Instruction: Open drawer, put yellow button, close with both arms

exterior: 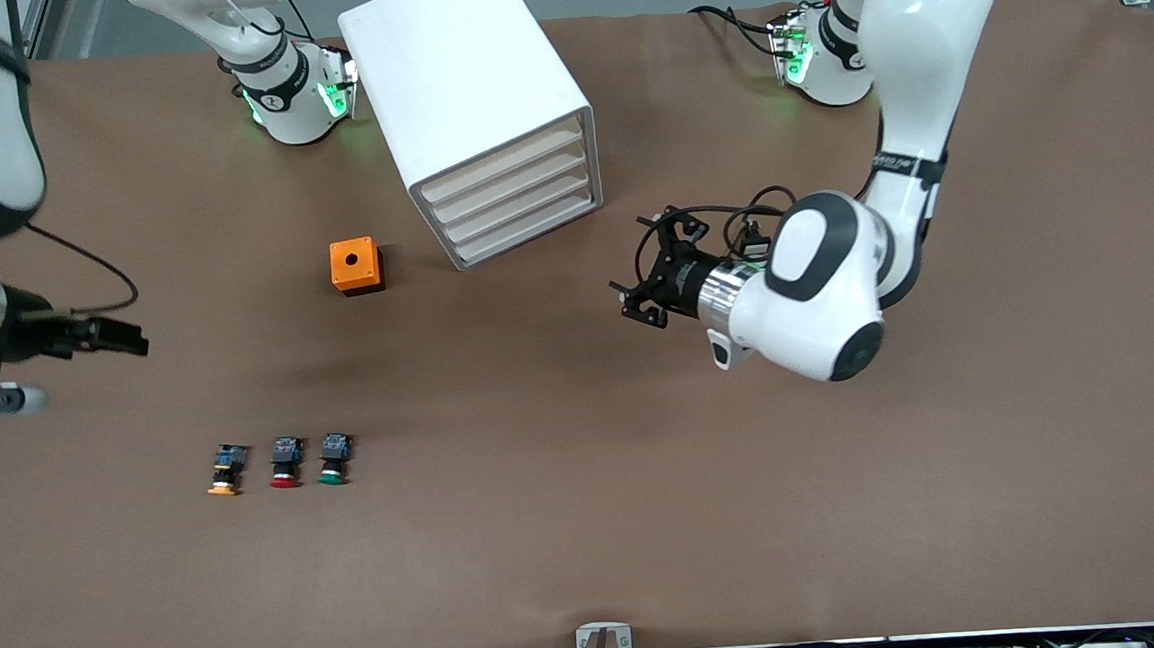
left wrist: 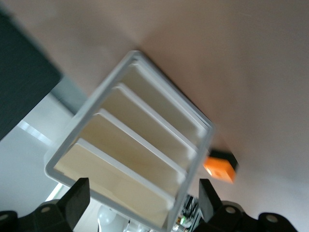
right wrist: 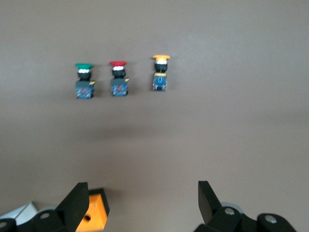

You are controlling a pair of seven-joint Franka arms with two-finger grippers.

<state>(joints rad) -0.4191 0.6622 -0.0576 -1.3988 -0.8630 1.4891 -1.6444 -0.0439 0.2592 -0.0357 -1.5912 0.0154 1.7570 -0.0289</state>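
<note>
Four drawers sit shut in the cabinet; my left gripper hangs open, empty, over the table just before their fronts, and I judge the drawer light, smooth-sliding, best hooked at its front lip. My right gripper is open, empty, at its end of the table. I'd pinch the light, rigid yellow button, nearest the camera beside the red button, across its black body.

Cabinet and buttons sitting apart on the surface
Yellow button is lying nearer the camera than the shut drawer; left gripper is hovering open.
</note>
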